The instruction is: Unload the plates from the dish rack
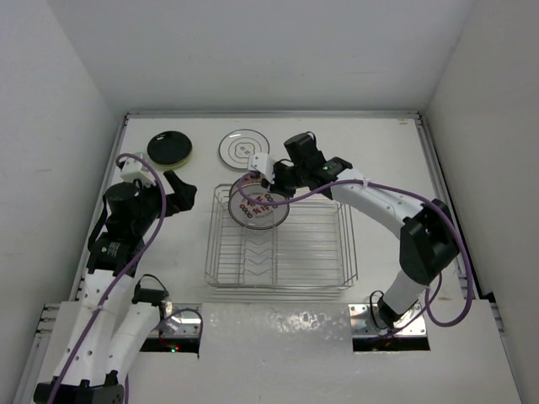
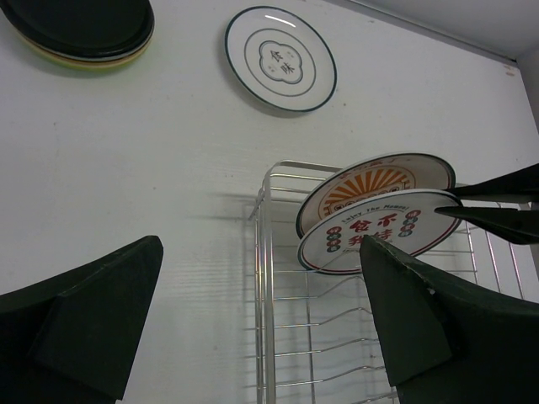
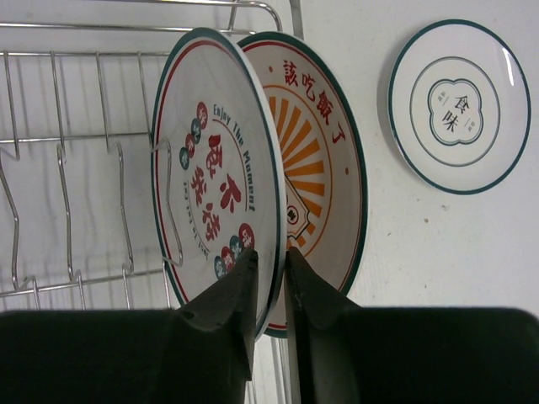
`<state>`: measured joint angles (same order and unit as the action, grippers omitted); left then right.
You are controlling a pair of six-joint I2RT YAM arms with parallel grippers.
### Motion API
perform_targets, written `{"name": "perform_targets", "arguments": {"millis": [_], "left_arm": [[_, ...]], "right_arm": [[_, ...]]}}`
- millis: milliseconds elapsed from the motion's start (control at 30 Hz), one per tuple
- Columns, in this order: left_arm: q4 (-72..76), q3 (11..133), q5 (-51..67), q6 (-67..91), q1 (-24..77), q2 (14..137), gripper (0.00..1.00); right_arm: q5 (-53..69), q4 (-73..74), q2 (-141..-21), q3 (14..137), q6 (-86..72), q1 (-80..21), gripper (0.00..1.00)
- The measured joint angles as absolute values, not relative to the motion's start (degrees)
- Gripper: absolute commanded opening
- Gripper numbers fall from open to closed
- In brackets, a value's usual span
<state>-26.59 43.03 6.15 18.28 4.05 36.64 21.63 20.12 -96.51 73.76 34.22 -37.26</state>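
The right jaws are clenched on the rim of the red-lettered plate [image 3: 210, 177], one of the fingers [image 3: 223, 316] on its printed face and the other wedged into the narrow gap behind it; that plate stands on edge, leaning, at the far left corner of the dish rack [image 1: 312, 240], though whether its lower edge sits in a slot cannot be told; just behind it, nearly touching, leans the sunburst plate [image 3: 316, 160], also within the rack's far left corner; the right arm [image 1: 379, 202] reaches in over the rack's far right side; the rest of the rack holds only bare zigzag wires and parallel bars. The left jaws are released, spread wide and holding nothing, hanging over the counter [image 1: 396, 168] just left of the rack's far left corner, apart from its wire. Beyond the rack's far side a ring-marked plate [image 1: 244, 149] lies flat on the counter; farther left of it, past the rack's far left corner, a black plate [image 1: 169, 146] sits on top of a lime green plate [image 2: 93, 64].
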Motion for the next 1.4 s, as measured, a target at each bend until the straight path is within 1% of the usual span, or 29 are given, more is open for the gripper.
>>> {"name": "perform_targets", "arguments": {"millis": [167,200,233,633,833,1033,1167,1267,1400], "left_arm": [[-26.5,43.0,6.2,18.3,4.1,36.6,1.0],[-26.5,43.0,6.3,18.3,4.1,36.7,1.0],[-26.5,43.0,6.3,18.3,4.1,36.7,1.0],[-26.3,43.0,6.5,18.3,4.0,37.1,1.0],[-25.4,43.0,10.7,18.8,4.0,37.1,1.0],[-18.2,43.0,23.2,22.3,4.0,36.2,1.0],[-10.1,43.0,31.7,25.7,4.0,35.1,1.0],[-6.9,43.0,34.7,27.2,4.1,35.3,1.0],[-4.8,43.0,36.5,28.6,4.0,36.3,0.96]], "right_arm": [[21.7,19.3,-96.5,73.7,33.3,-37.3,0.11],[21.6,19.2,-96.5,73.7,33.1,-37.3,0.07],[21.6,19.0,-96.5,73.7,32.9,-37.3,0.0],[19.2,17.7,-95.3,73.5,29.1,-37.3,0.0],[15.1,18.2,-91.1,74.4,24.0,-37.3,0.0],[11.5,19.8,-87.0,81.0,12.9,-37.3,0.0],[10.4,19.6,-82.5,82.3,1.1,-37.3,0.0],[10.8,19.3,-79.9,82.3,-8.3,-37.3,0.0],[13.2,15.7,-77.5,80.2,-18.8,-37.3,0.0]]}}
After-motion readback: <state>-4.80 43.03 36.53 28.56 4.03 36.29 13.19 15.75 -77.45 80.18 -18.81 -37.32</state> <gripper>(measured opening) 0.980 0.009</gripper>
